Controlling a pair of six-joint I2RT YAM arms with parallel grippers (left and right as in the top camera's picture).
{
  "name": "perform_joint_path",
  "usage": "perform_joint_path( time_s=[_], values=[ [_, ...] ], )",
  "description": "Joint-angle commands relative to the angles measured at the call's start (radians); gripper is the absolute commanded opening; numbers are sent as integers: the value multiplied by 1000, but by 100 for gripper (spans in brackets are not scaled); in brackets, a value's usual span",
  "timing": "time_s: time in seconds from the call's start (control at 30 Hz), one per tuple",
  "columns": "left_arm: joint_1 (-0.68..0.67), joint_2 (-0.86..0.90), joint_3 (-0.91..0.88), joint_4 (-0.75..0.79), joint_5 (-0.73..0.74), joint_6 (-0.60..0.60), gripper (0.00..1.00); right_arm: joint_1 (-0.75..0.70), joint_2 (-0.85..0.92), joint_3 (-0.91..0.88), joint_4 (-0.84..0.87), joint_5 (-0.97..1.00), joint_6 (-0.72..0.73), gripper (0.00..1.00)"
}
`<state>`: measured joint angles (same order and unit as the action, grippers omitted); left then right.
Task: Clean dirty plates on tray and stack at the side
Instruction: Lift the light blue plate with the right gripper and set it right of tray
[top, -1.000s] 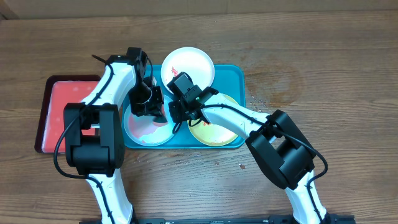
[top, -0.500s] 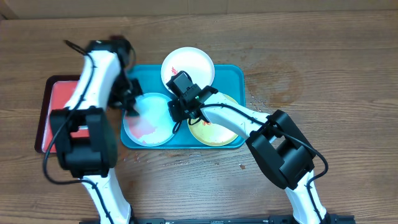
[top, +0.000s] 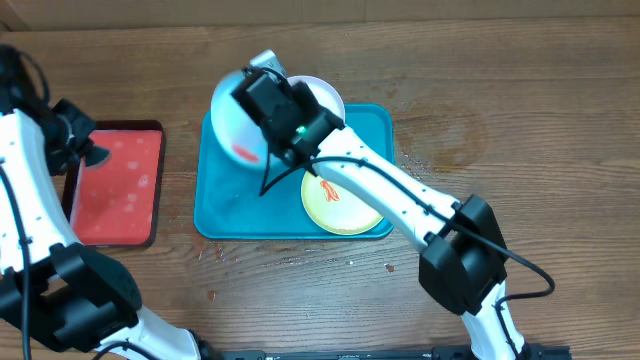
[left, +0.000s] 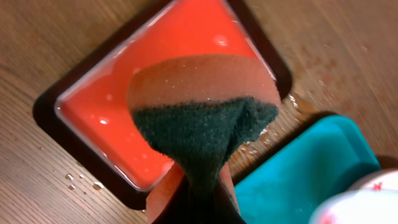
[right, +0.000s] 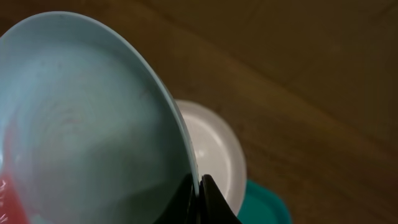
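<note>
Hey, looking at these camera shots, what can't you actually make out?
- White plate: in the overhead view it is mostly covered by the raised light blue plate and the right arm, so its smears can't be judged.
- Left pincer: in the left wrist view the sponge hides its fingertips. Overhead it is small and dark.
- Light blue plate's red smear: in the right wrist view it is cut off by the left edge.

We'd call it a robot lab bench: left arm & right arm w/ exposed cables, fixed at a wood-grain tabletop; plastic props, i.e. teal tray, red tray, smeared plates.
</note>
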<state>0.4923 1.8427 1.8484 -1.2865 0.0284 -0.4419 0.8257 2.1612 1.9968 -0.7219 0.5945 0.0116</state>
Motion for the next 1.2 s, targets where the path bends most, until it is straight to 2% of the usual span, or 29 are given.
perform_joint_path(
  time_s=[0.0,0.13,0.33,0.6,0.67,0.73,0.8,0.83,0.87,0.93,1.03,1.1,1.17],
  values=[
    [28,49,3,0,55,20,4,82,-54,56,86,353,-258,4],
    [38,74,3,-3,55,19,4,137,-54,56,200,461,-446,4],
    [38,81,3,-3,51,19,4,191,-54,56,246,468,-612,4],
    [37,81,3,-2,51,15,4,196,-54,56,250,494,-670,4],
    [37,81,3,-2,51,15,4,196,-54,56,247,489,-620,4],
    [37,81,3,-2,51,15,4,187,-54,49,196,405,-497,4],
    [37,81,3,-2,51,15,4,164,-53,27,77,134,-465,4],
    [37,81,3,-2,51,15,4,157,-51,18,60,86,-475,4],
    [37,81,3,-2,51,15,4,151,-50,9,50,75,-489,4],
    [37,81,3,-2,51,15,4,142,-50,5,94,207,-476,4],
    [37,81,3,-2,51,15,4,120,-68,18,256,397,-342,4],
    [37,81,3,-4,51,15,4,66,-87,29,298,355,-241,4],
    [37,81,3,-11,51,16,4,-16,-103,37,235,225,-125,4]
  ],
)
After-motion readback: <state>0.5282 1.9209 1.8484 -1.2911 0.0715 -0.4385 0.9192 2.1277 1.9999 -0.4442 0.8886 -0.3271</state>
